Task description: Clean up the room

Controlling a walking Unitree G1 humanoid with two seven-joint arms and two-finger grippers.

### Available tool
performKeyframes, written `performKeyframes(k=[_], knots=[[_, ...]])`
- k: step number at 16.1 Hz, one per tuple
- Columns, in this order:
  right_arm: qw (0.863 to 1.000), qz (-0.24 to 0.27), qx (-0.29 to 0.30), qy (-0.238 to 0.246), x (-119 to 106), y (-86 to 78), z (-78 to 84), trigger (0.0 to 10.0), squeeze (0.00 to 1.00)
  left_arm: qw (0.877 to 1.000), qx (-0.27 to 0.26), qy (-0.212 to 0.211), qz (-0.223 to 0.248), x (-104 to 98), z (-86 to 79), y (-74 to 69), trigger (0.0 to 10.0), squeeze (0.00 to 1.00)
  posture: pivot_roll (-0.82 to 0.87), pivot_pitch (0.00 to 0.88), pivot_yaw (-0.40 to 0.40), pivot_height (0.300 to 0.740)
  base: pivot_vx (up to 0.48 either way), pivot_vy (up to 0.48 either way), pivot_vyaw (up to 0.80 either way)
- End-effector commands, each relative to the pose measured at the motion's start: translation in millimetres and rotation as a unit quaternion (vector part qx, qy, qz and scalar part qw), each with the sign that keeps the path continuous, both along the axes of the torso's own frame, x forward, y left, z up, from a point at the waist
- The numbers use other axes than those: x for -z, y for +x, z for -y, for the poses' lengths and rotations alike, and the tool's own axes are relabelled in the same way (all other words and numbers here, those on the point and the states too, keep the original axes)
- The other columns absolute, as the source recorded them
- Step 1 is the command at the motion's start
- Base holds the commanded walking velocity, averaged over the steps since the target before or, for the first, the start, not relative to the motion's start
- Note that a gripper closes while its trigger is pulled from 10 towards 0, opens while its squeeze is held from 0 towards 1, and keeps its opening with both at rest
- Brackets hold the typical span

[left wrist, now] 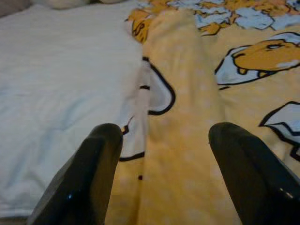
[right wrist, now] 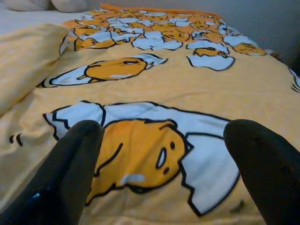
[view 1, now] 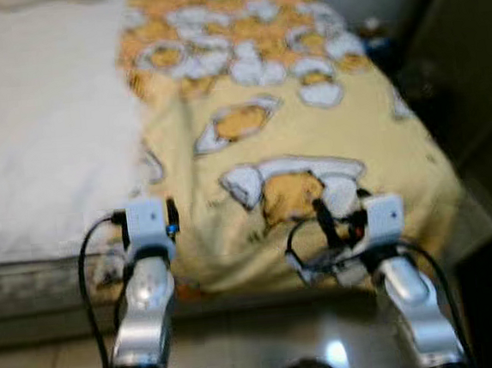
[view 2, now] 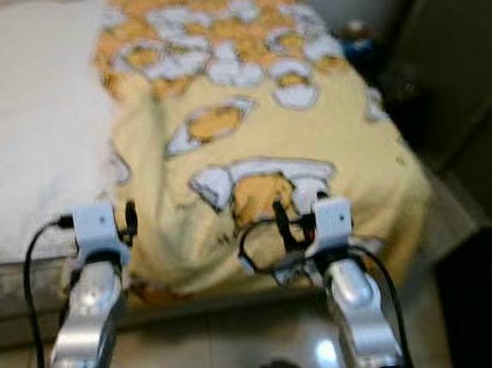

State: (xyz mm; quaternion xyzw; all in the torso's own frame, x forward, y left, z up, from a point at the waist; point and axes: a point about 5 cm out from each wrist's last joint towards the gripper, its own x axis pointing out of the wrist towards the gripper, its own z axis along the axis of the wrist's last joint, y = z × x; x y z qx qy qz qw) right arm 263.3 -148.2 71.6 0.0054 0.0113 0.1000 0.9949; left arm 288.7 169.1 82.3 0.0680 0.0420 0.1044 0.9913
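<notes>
Both the left gripper and the right gripper hover spread above the yellow cartoon-egg-printed blanket on the white-sheeted bed.

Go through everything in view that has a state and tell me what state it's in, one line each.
Yellow blanket: spread over the right part of the bed, its left edge bunched into a fold, foot end hanging over the edge.
White sheet: uncovered on the left part.
Left end effector: open, over the blanket's left edge.
Right end effector: open, over the blanket's foot end, holding nothing.
</notes>
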Motion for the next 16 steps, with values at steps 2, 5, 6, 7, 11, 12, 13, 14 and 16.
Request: performKeyframes(k=[2,5,6,7,11,12,13,14,16], knots=[[1.000,-0.001,-0.018,0.002,-1,-4.1,-6.3,10.0,0.00,1.000,-0.002,-0.001,-0.002,2,-7.6,0.9,10.0,0.00,-0.02,0.098,-0.068,0.710,0.000,0.000,0.00],[1.000,-0.005,-0.021,0.001,1,-6.4,-6.5,10.0,0.00,1.000,-0.003,-0.017,0.007,1,-6.5,0.8,10.0,0.00,-0.02,0.097,-0.066,0.710,0.334,0.000,0.00],[1.000,-0.007,-0.024,0.000,2,-6.6,-6.8,10.0,0.00,1.000,0.000,-0.018,0.007,2,-4.8,2.3,10.0,0.00,-0.02,0.094,-0.064,0.710,0.454,0.000,0.00],[1.000,-0.004,-0.026,0.002,-1,-3.4,-7.1,10.0,0.00,1.000,0.009,-0.021,0.005,1,-1.4,6.7,10.0,0.00,-0.02,0.088,-0.063,0.710,0.465,0.000,0.00],[1.000,0.006,-0.031,0.002,-7,4.0,-8.8,10.0,0.00,0.999,0.033,-0.027,0.009,-6,10.3,23.6,10.0,0.00,-0.03,0.073,-0.050,0.710,0.465,0.000,0.00],[0.999,0.008,-0.031,0.002,-7,4.6,-9.0,10.0,0.00,0.999,0.034,-0.028,0.010,-7,11.5,25.6,10.0,0.00,-0.03,0.072,-0.048,0.710,0.465,0.000,0.00],[0.999,0.010,-0.034,0.002,-9,6.4,-8.8,10.0,0.00,0.999,0.036,-0.027,0.010,-8,14.0,29.5,10.0,0.00,-0.03,0.070,-0.047,0.710,0.461,0.000,0.00],[0.999,0.013,-0.047,0.002,-11,8.1,-12.0,10.0,0.00,0.999,0.019,-0.030,0.008,-10,10.7,34.7,10.0,0.00,-0.03,0.062,-0.052,0.710,0.000,0.000,0.00],[0.999,0.012,-0.050,0.007,-14,12.2,-11.9,10.0,0.00,1.000,0.014,-0.026,-0.004,-8,5.3,37.8,10.0,0.00,0.00,0.046,-0.075,0.710,0.000,0.000,0.00]])
